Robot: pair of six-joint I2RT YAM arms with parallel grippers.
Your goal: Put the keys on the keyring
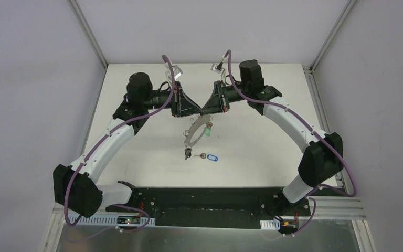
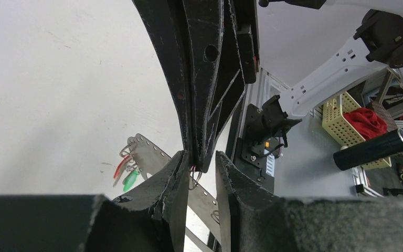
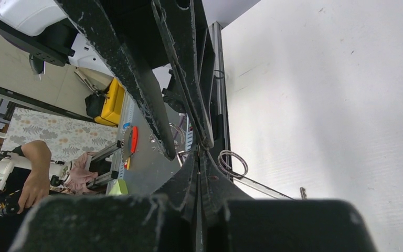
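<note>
Hanging from the tightly closed right gripper (image 3: 199,164), the keyring (image 2: 148,153) dangles above the table's (image 1: 147,144) middle; the left gripper (image 2: 202,164) gapes slightly, holding nothing.

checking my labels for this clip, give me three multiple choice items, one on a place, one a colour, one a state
1. A tag dangling on the keyring is: A yellow B green C white
2. The blue-tagged key is: A on the table B on the keyring C on the floor
3. The right end effector is: A wide open B shut C out of view
Answers: 1 B, the green tag hangs beside the ring; 2 A, it lies loose there; 3 B, its fingers press together.
</note>
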